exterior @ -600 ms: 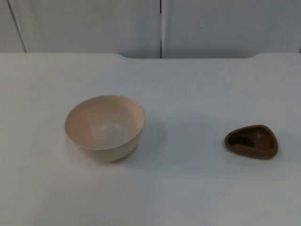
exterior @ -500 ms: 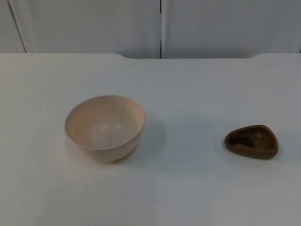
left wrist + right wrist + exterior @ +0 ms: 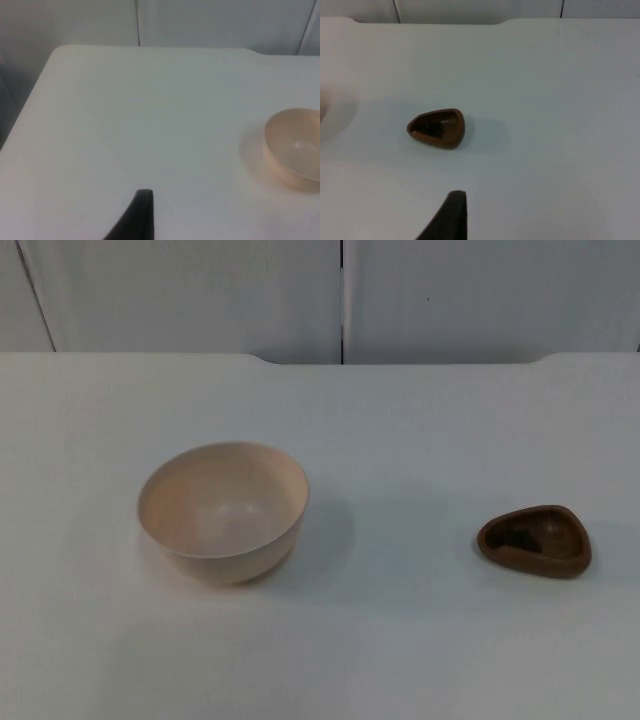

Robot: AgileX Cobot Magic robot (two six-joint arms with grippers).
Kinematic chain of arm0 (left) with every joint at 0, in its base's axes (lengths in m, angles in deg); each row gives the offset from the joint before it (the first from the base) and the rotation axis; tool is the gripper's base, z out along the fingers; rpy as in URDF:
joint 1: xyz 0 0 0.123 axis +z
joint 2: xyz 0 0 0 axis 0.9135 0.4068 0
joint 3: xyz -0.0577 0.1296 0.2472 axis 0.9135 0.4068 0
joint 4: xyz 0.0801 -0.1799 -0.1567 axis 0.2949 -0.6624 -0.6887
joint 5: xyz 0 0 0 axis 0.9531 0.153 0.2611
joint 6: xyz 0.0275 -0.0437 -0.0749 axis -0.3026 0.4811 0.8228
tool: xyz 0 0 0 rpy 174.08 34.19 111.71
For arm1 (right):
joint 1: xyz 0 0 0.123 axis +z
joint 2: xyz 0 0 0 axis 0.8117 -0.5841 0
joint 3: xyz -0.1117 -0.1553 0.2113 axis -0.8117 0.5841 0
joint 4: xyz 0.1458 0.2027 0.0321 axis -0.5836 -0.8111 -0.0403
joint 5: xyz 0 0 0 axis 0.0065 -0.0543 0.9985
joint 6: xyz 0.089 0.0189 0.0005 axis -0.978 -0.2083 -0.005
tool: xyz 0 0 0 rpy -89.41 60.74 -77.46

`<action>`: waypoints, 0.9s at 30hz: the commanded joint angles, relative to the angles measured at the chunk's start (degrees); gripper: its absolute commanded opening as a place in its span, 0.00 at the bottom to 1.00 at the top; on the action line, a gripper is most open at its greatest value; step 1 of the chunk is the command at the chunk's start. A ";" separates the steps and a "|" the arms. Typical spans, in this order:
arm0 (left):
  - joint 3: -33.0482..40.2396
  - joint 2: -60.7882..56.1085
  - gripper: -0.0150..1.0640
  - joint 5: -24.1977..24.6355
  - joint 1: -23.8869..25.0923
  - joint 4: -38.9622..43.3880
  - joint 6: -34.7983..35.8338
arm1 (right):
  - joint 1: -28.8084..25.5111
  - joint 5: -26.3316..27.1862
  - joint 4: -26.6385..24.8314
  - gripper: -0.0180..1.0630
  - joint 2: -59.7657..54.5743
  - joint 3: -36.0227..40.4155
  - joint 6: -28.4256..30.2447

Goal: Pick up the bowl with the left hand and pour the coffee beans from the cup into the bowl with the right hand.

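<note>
A pale peach bowl (image 3: 222,512) stands upright and empty on the white table, left of centre. A small brown, teardrop-shaped cup (image 3: 535,541) sits to the right, with dark coffee beans (image 3: 514,535) inside it. My left gripper (image 3: 141,217) hovers over the bare table well away from the bowl (image 3: 295,150), nothing touching it. My right gripper (image 3: 451,215) hangs above the table a short way in front of the cup (image 3: 436,128), apart from it.
The white table (image 3: 400,640) ends at a grey partition wall (image 3: 340,295) at the back. The table's left edge and rounded far corner (image 3: 55,52) appear in the left wrist view. Open table surface lies between bowl and cup.
</note>
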 commanded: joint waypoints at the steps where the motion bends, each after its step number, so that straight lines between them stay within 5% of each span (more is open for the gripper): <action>1: -0.48 1.00 0.99 -1.21 -0.19 -1.00 0.18 | -0.44 0.25 -0.06 0.99 0.23 0.58 0.18; 16: -0.62 7.13 0.99 -4.14 -0.19 -3.65 0.18 | -0.44 0.25 -0.06 0.99 0.23 0.58 0.18; 27: -8.25 21.84 0.99 -5.65 -0.19 -6.84 -1.55 | -0.44 0.25 -0.06 0.99 0.23 0.58 0.18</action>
